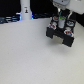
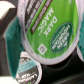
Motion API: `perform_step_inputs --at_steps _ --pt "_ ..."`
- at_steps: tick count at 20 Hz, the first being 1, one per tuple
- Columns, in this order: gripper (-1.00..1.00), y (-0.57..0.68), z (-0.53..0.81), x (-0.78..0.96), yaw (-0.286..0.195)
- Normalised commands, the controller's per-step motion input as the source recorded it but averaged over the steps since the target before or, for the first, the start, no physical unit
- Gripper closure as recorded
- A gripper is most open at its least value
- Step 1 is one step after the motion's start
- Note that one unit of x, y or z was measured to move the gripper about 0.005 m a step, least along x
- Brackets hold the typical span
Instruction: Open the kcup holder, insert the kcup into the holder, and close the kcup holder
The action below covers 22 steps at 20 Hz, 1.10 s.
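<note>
At the exterior view's upper right, the tool [image 1: 60, 19] grips the small white green-lidded kcup [image 2: 49, 32] just above the black boxy kcup holder [image 1: 62, 33], so insertion and closing remain.

A: Count?

B: Exterior view: one kcup holder [image 1: 60, 34], one white bottle-like post [image 1: 25, 10], one table [image 1: 30, 60], one arm with one gripper [image 1: 60, 19].

A: Pods?

B: Too blurry there to count; some red-and-white lids on the holder. Wrist view is better: one kcup [image 2: 50, 31] with a green top filling most of the picture, one dark-lidded pod [image 2: 26, 69] beside it. So two pods countable.

A: Slots in the holder?

B: Can't count them at this resolution.
</note>
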Motion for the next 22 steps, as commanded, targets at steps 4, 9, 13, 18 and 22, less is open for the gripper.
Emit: perform_step_inputs --at_steps 4,9,13,18,22 --pt "1.0 0.04 -0.19 0.04 0.031" --pt "1.0 0.07 -0.16 0.07 0.032" --pt "1.0 0.1 -0.09 0.08 0.038" --pt "-1.0 0.1 0.1 0.07 0.061" --pt "-1.0 0.07 0.25 0.11 0.088"
